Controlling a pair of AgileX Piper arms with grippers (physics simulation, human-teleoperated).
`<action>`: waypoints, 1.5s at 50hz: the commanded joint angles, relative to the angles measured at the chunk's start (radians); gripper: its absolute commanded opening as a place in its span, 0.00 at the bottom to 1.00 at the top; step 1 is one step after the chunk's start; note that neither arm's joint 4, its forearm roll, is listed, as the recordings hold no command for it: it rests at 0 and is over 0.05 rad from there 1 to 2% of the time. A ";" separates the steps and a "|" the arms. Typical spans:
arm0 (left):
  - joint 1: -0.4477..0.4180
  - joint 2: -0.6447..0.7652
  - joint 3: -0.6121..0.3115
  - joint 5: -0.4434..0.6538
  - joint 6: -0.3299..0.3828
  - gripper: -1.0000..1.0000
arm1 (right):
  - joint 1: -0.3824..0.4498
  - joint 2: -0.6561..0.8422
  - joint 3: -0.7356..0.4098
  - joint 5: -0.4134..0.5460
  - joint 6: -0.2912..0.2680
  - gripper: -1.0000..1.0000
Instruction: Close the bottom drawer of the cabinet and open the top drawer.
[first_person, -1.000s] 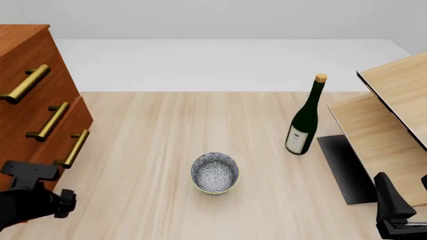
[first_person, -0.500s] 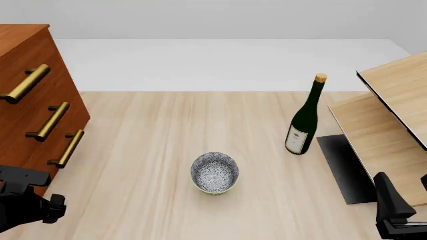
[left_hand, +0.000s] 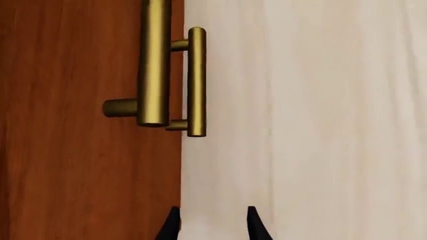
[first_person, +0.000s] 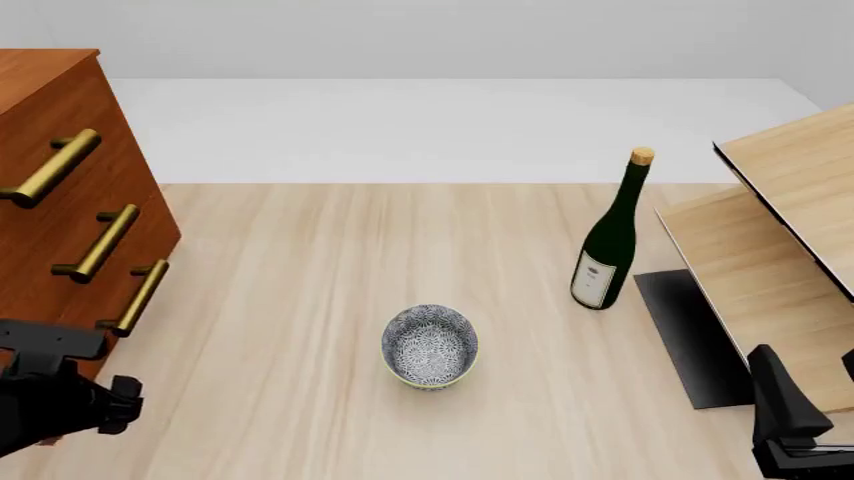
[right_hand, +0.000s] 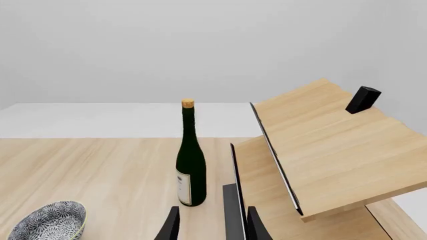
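The cabinet (first_person: 40, 75) stands at the table's left edge, its three fronts flush. The top drawer (first_person: 74, 110) has its brass handle (first_person: 54, 165); the bottom drawer (first_person: 74, 325) has its handle (first_person: 140, 297). My left gripper (first_person: 54, 345) is low by the cabinet's near corner, just below the bottom drawer's handle, open and empty. In the left wrist view the gripper (left_hand: 212, 230) points along the cabinet front (left_hand: 80, 165) toward two brass handles (left_hand: 155, 60). My right gripper (first_person: 781, 400) is open and empty at the near right; it also shows in the right wrist view (right_hand: 210, 227).
A patterned bowl (first_person: 430, 346) sits mid-table. A dark green wine bottle (first_person: 611, 240) stands to the right of it. A pale wood shelf unit (first_person: 787, 250) and a black mat (first_person: 687, 330) fill the right side.
The bottom drawer stuck out a second ago and now sits flush with the others. My left gripper dropped back toward me, then rose a little. The right arm has not moved.
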 joint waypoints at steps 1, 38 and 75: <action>-0.143 0.016 -0.064 0.046 -0.119 1.00 | 0.000 0.000 0.000 0.000 0.002 1.00; -0.560 -0.126 -0.322 0.184 -0.298 1.00 | -0.003 0.012 0.000 -0.014 0.004 1.00; -0.477 -0.394 -0.265 -0.066 0.494 1.00 | -0.001 -0.001 0.000 -0.001 0.004 1.00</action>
